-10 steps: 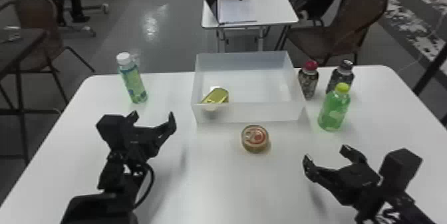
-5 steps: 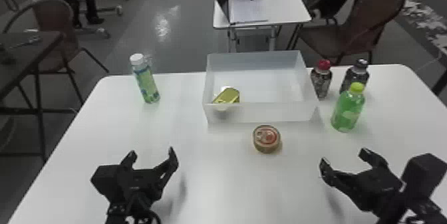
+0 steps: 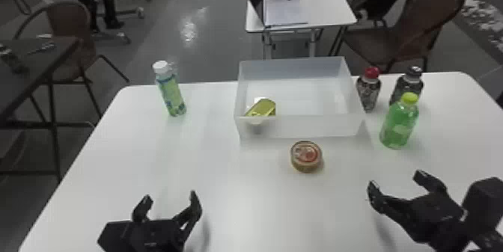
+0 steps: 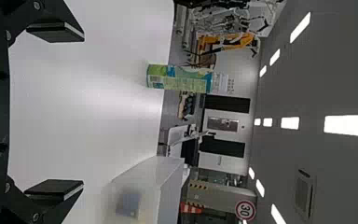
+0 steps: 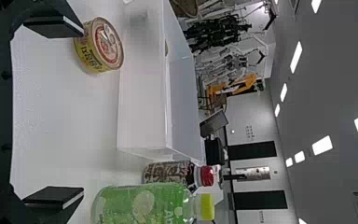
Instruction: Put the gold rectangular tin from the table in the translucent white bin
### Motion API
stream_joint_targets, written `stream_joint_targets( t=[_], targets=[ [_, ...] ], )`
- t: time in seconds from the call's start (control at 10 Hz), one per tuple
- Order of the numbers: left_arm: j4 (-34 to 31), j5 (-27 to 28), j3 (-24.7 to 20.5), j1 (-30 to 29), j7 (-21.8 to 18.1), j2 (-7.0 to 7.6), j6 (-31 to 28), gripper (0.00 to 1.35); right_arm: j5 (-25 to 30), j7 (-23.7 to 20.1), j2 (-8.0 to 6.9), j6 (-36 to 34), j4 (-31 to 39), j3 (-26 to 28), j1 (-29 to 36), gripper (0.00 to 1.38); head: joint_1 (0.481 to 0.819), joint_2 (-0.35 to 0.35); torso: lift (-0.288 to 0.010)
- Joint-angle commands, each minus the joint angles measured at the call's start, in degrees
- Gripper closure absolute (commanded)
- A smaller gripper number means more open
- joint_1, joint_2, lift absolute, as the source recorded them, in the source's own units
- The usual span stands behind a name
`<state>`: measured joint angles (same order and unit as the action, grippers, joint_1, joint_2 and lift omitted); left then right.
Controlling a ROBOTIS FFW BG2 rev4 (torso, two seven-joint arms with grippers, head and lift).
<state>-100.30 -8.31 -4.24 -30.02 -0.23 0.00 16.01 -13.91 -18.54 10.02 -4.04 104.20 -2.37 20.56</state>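
Resting inside the translucent white rectangular bin [image 3: 312, 126], the gold rectangular tin [image 3: 264, 107] occupies the near left corner. The left black two-finger gripper [image 3: 170, 197] is positioned nearer the robot than the bin and to its left, fingers spread apart. The right black two-finger gripper [image 3: 396, 180] is positioned nearer the robot and to the bin's right, fingers likewise spread. A round flat gold can [image 3: 307, 156] sits just before the bin's near wall. A green plastic bottle with yellow cap [image 3: 399, 126] stands upright right of the bin.

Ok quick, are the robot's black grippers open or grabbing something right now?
Left black gripper: open, holding nothing.
Right black gripper: open too, holding nothing.
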Motion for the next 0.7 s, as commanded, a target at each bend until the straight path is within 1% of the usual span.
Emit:
stream_joint_targets(
  t=[0.0,0.1,0.6],
  targets=[
    [0.0,0.3,0.1,0.0,0.0,-0.15,0.0,0.18,-0.1,0.1,0.0,0.0,0.1,0.0,0.1,0.09,0.695,0.142,-0.127],
    [-0.1,0.2,0.1,0.1,0.0,-0.15,0.0,0.18,-0.1,0.1,0.0,0.1,0.1,0.0,0.1,0.07,0.695,0.142,-0.127],
    [0.0,-0.5,0.2,0.1,0.0,-0.15,-0.7,0.14,-0.2,0.3,-0.36,0.4,0.0,0.0,0.3,0.07,0.695,0.141,-0.127]
  ],
)
